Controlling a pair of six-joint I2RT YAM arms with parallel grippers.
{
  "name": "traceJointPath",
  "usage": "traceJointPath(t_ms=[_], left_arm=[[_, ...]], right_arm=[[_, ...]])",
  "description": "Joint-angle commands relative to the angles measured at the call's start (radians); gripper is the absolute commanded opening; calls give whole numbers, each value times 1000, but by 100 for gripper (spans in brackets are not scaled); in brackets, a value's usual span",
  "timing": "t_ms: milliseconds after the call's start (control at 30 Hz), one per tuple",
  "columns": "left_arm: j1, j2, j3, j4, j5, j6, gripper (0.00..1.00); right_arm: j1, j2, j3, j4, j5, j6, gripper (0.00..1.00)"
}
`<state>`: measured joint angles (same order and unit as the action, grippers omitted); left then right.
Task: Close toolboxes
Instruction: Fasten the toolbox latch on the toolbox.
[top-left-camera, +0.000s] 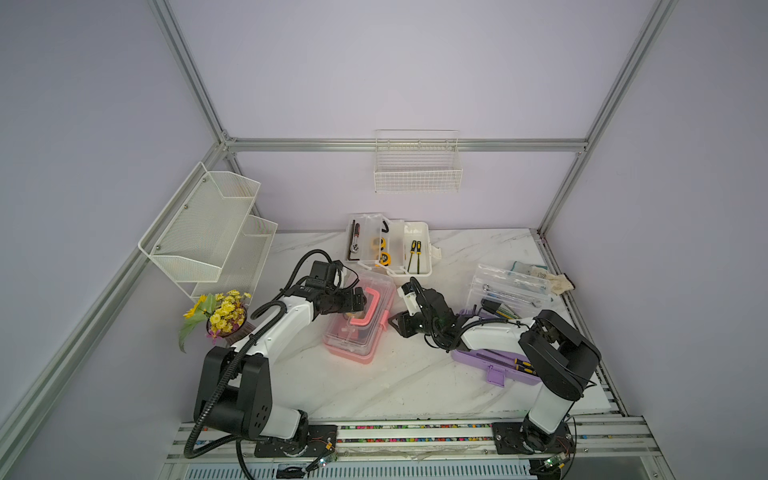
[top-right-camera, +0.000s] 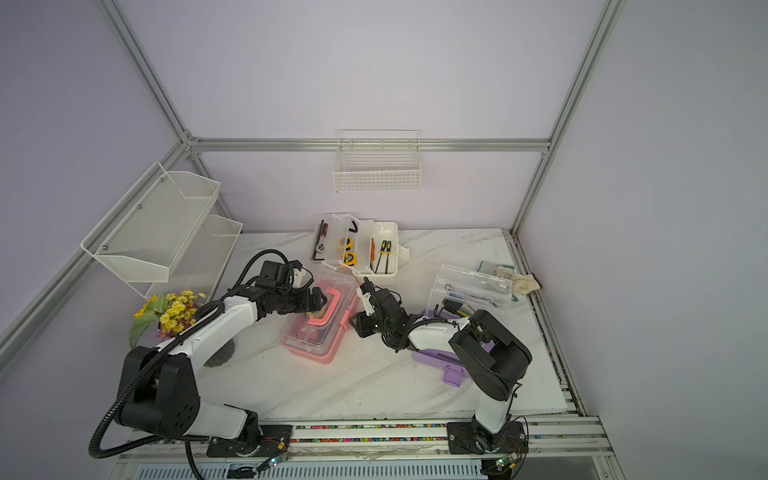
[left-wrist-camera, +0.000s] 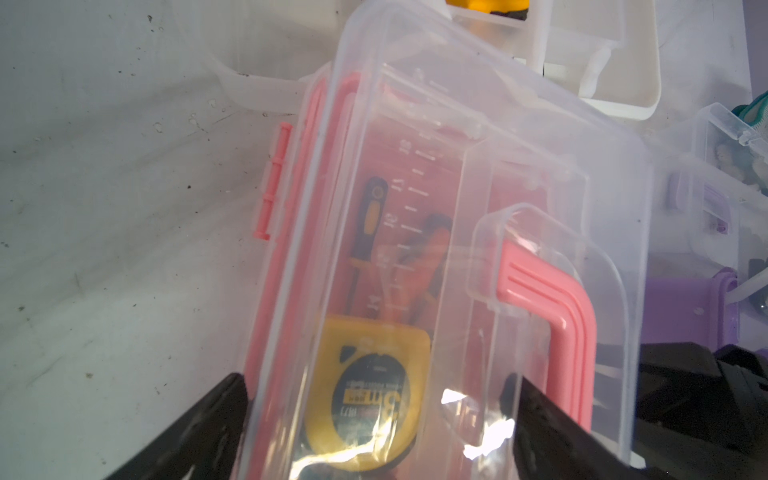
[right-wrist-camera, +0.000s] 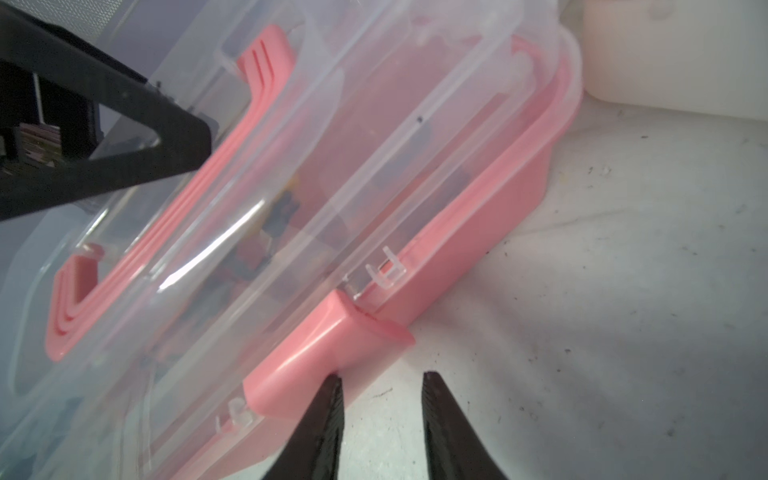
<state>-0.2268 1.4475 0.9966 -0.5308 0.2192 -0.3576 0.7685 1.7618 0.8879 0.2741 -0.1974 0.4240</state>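
— Toolbox (top-left-camera: 353, 345), pink one, is sitting where?
— Mid-desk (top-left-camera: 415, 374), lid (left-wrist-camera: 415, 124) down. Left claw (top-left-camera: 360, 304) is spreading wide over it; right claw (right-wrist-camera: 382, 386) is hovering slightly apart, one tip touching its latch (right-wrist-camera: 328, 345).

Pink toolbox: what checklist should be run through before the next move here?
1. Pink toolbox lid lowered: ok.
2. Its latch snapped shut: not ok, it sticks outward.
3. Right gripper at the latch, jaws parted, nothing between them: ok.
4. Left gripper open over the lid: ok; pressing down: cannot tell.
5. White toolbox closed: not ok, open.
6. Purple toolbox closed: not ok, open.
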Motion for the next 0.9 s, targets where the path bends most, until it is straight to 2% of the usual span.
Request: traceJointPath(t_ms=[0, 100, 233, 500, 600, 867], left_arm=[[-15, 25, -34, -111, 33, -18, 95], [-13, 8, -40, -130, 53, -20, 96], [-12, -6, -51, -147, 55, -13, 95], [-12, 7, -70, -149, 81, 7, 87], [-12, 7, -75, -150, 82, 18, 86], [-14, 18, -76, -149, 100, 30, 82]], right_arm=[[14, -29, -5, 22, -16, 28, 37], [14, -65, -29, 20, -49, 44, 37], [11, -69, -79, 106, -129, 76, 38], [7, 14, -97, 291, -209, 116, 38], [-2, 37, -102, 357, -233, 114, 44], [-11, 125, -102, 526, -305, 136, 49]])
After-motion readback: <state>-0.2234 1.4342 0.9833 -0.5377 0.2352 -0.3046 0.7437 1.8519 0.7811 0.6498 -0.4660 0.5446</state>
